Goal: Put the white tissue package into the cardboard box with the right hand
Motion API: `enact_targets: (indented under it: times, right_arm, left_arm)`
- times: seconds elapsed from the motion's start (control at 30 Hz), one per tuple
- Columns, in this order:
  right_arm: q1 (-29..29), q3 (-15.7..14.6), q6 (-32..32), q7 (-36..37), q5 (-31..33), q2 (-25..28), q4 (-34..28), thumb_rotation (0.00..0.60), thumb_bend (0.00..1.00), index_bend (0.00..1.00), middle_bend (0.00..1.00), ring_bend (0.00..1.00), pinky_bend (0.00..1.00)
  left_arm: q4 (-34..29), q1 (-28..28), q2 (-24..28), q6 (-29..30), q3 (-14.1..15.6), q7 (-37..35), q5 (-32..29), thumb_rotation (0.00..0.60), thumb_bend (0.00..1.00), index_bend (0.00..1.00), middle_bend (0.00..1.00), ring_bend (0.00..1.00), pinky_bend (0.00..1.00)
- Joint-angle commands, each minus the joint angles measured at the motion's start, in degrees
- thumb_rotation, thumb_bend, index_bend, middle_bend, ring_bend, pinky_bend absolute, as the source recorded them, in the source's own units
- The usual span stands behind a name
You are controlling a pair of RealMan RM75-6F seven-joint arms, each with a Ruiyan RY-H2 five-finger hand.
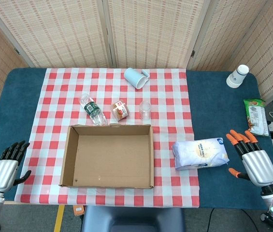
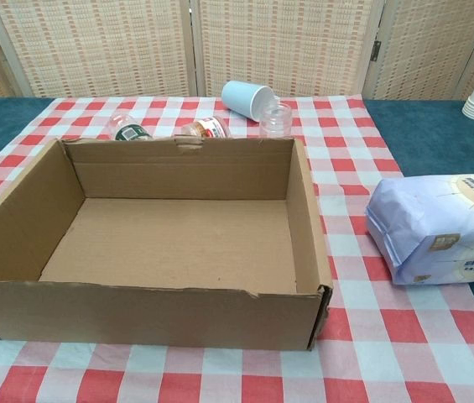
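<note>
The white tissue package [image 1: 200, 153] lies on the checked cloth just right of the open cardboard box [image 1: 108, 155]; the chest view shows the package [image 2: 440, 227] beside the box [image 2: 144, 227], a small gap between them. My right hand [image 1: 251, 158], with orange fingertips, is open above the blue table right of the package, a short gap away and holding nothing. My left hand [image 1: 7, 166] is held open above the table's near left corner, far from both. Neither hand shows in the chest view. The box is empty.
Behind the box lie a plastic bottle [image 1: 93, 110], a small jar [image 1: 120, 110] and a clear cup [image 1: 145, 109]. A light blue mug [image 1: 136, 77] lies tipped further back. Stacked paper cups [image 1: 237, 76] and a green snack bag [image 1: 257, 116] sit at the right.
</note>
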Motion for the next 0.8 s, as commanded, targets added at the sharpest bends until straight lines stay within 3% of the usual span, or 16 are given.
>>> enact_targets:
  times: [0.03, 0.67, 0.8]
  right_arm:
    - [0.05, -0.06, -0.11, 0.08, -0.05, -0.06, 0.07, 0.6, 0.0, 0.0, 0.0, 0.0, 0.0]
    - [0.86, 0.13, -0.32, 1.23, -1.49, 5.53, -6.22, 0.6, 0.0, 0.0, 0.0, 0.0, 0.0]
    - [1.32, -0.13, -2.75, 0.06, -0.03, 6.76, -8.5, 0.6, 0.0, 0.0, 0.0, 0.0, 0.0]
  left_arm:
    - [-0.11, 0.07, 0.08, 0.16, 0.01, -0.1, 0.11, 0.6, 0.28, 0.0, 0.0, 0.0, 0.13]
    - [-0.11, -0.18, -0.4, -0.72, 0.37, 1.05, 0.11, 0.6, 0.28, 0.0, 0.0, 0.0, 0.13]
    - [-0.35, 0.01, -0.22, -0.4, 0.35, 1.11, 0.04, 0.6, 0.28, 0.0, 0.0, 0.0, 0.13]
